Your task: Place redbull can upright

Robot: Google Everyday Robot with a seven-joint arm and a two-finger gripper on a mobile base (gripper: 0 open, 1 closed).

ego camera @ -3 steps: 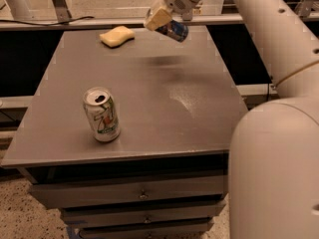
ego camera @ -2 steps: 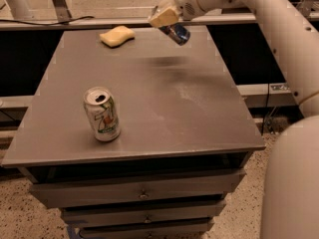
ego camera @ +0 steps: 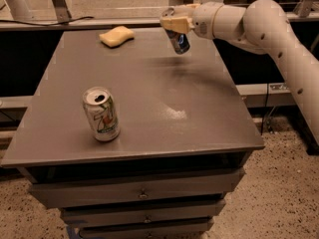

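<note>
The gripper (ego camera: 175,24), apparently clamped on the redbull can (ego camera: 180,42), held it near-vertical above the table (ego camera: 149,108), ready for standing.

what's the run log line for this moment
gripper: shut on slim blue-and-silver redbull can, above far right of grey table | task: can not yet placed | white-and-green 7up can: upright, front left

Over the matt table (ego camera: 149,98), far side, the smooth plastic gripper (ego camera: 175,30) clasps the glossy metal redbull can (ego camera: 180,44).
</note>
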